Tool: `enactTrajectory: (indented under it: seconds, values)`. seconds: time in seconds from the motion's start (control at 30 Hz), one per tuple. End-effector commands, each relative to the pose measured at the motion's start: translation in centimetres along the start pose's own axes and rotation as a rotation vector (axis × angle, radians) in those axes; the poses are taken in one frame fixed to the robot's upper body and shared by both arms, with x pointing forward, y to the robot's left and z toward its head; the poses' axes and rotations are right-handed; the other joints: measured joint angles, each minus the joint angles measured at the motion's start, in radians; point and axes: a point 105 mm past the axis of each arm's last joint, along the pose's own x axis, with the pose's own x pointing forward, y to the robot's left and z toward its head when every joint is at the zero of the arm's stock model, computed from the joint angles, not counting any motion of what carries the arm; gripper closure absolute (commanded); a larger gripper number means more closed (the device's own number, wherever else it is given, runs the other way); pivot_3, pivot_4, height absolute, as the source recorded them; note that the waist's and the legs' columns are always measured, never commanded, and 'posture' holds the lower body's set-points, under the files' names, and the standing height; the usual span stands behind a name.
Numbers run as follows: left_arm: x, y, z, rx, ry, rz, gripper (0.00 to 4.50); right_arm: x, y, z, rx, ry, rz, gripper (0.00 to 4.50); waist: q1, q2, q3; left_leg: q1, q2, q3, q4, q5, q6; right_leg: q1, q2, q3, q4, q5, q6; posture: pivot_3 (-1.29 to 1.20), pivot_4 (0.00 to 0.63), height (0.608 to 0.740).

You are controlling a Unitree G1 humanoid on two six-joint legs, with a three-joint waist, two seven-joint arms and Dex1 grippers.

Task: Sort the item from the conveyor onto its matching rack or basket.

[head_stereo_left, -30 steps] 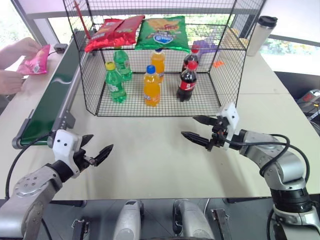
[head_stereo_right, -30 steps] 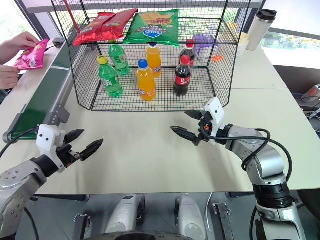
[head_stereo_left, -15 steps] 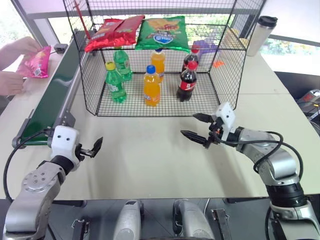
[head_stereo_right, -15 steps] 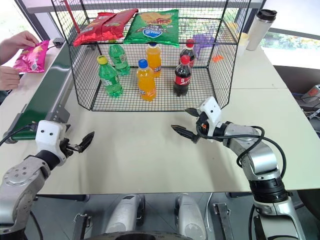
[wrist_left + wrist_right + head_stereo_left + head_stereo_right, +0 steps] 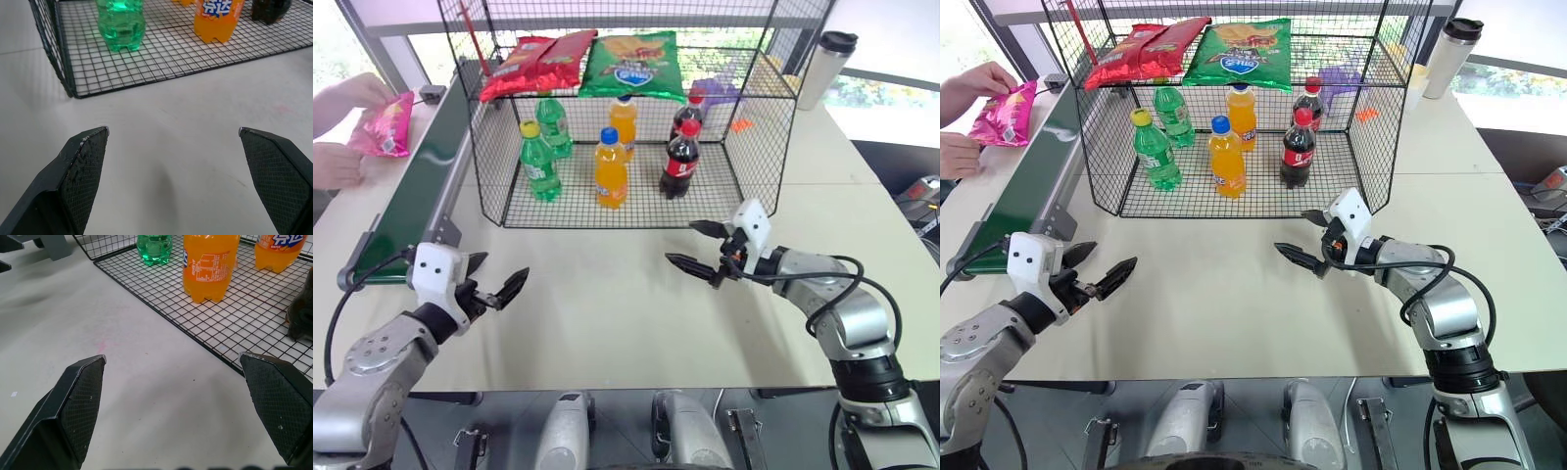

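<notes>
Pink bag [image 5: 384,127]: it sits at the far left, beside the far end of the conveyor [image 5: 411,201], in a person's hands [image 5: 335,162]. It has shifted slightly between those hands over the last second; I think it is off the belt, but the angle leaves that unsure.
My left hand [image 5: 495,288]: released, fingers spread, empty, low over the table [image 5: 607,304] by the near end of the conveyor. It swung in briefly, then came back out.
My right hand [image 5: 702,250]: released and empty, near the front of the rack [image 5: 759,147], almost where it was.
Rack: red chip bags [image 5: 533,61] and a green chip bag [image 5: 628,64] lie on its upper shelf, bottles [image 5: 610,168] stand below.
Meaning: nothing is ready to pick; I judge I must wait for the bag to ride the belt towards me.
</notes>
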Motion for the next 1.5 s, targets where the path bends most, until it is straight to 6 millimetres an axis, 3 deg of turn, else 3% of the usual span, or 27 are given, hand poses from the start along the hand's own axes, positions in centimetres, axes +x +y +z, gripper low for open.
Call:
enactTrajectory:
  seconds: [0.03,1.13,1.3,1.43,1.5]
  values:
    - [-0.1,-0.6,1.3,0.027,-0.04,-0.014,0.06,0.3,0.1,1.3,-0.029,-0.044,0.014,0.0,0.0,0.0,0.0,0.0,0.0,0.0,0.0,0.0,0.0,0.0,0.0,0.0,0.0,0.0,0.0,0.0,0.15,0.74]
    - [-0.4,-1.0,0.9,0.044,0.004,-0.012,0.06,1.1,-0.5,1.2,-0.053,-0.044,0.013,0.0,0.0,0.0,0.0,0.0,0.0,0.0,0.0,0.0,0.0,0.0,0.0,0.0,0.0,0.0,0.0,0.0,0.15,0.74]
    - [-2.0,-0.2,3.7,0.098,-0.062,0.047,0.06,1.1,-0.5,2.7,0.002,-0.083,0.085,0.0,-0.002,0.0,0.0,0.0,0.0,0.0,0.0,0.0,0.0,0.0,0.0,0.0,0.0,0.0,0.0,0.0,0.15,0.74]
    - [-5.7,3.8,8.4,0.429,-0.049,0.26,0.06,1.2,1.4,6.9,0.089,-0.193,0.26,0.0,-0.007,-0.001,0.0,0.0,0.001,-0.001,0.0,0.0,0.0,0.0,0.002,0.0,0.001,0.0,0.0,0.0,0.15,0.74]
    - [-7.2,5.9,9.1,0.676,0.074,0.359,0.06,1.8,2.1,8.7,0.089,-0.236,0.306,0.0,-0.01,0.001,0.0,0.001,0.001,-0.001,-0.001,0.0,0.0,-0.001,0.002,0.0,0.001,0.0,-0.001,0.0,0.15,0.74]
